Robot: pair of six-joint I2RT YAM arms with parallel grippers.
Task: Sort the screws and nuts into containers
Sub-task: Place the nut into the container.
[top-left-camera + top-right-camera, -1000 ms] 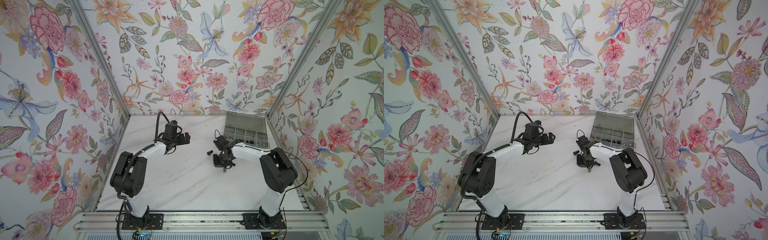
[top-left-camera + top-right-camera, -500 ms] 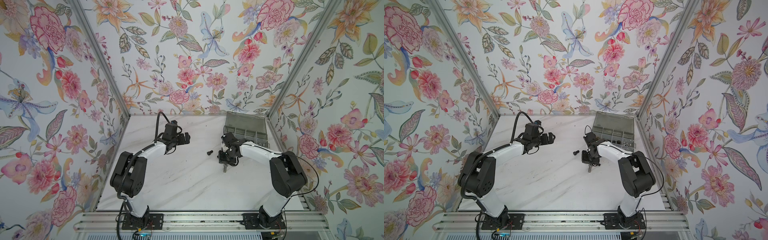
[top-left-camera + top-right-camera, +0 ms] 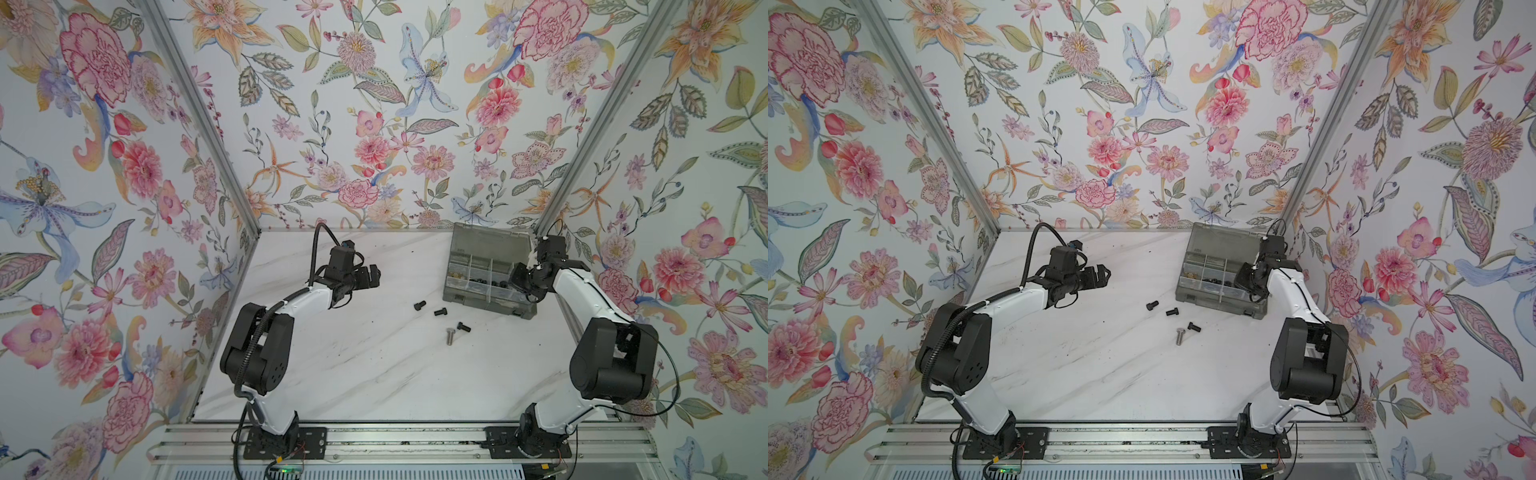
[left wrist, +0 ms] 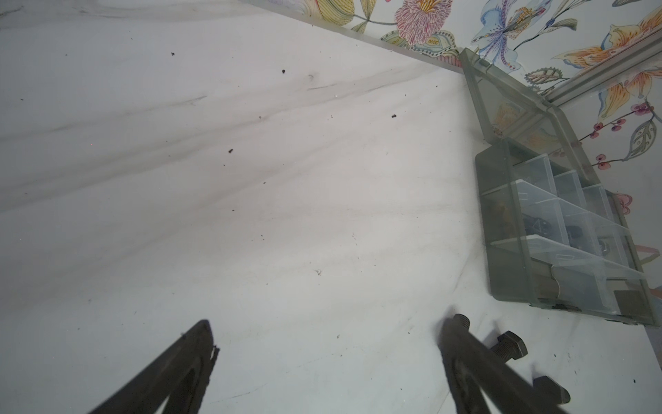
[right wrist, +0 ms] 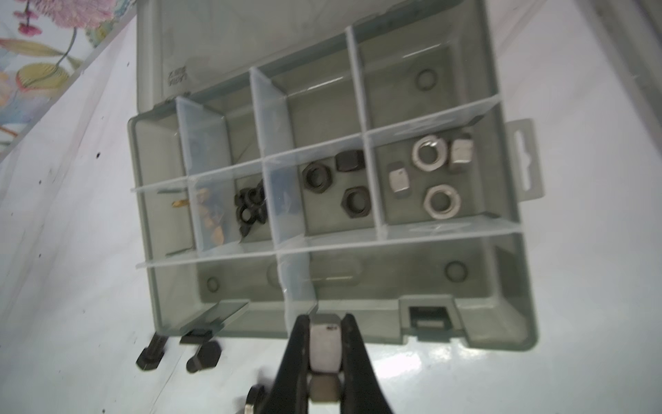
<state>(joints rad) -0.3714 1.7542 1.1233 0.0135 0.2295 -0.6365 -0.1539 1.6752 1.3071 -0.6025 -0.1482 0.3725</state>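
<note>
I have the right pincer (image 5: 325,319) pinching a silver nut (image 5: 324,346) between its tips, over the near wall of the organizer box (image 5: 501,322). The coming move depends on one offset: the compartment of silver nuts (image 5: 471,182) lies ahead of the tips, past the first row, and off to one side of their line. The right arm is the nearer one. The left pincer (image 4: 329,322) is spread wide and empty, well apart from the box, with loose screws (image 3: 439,311) on the tabletop (image 3: 374,374) near it
</note>
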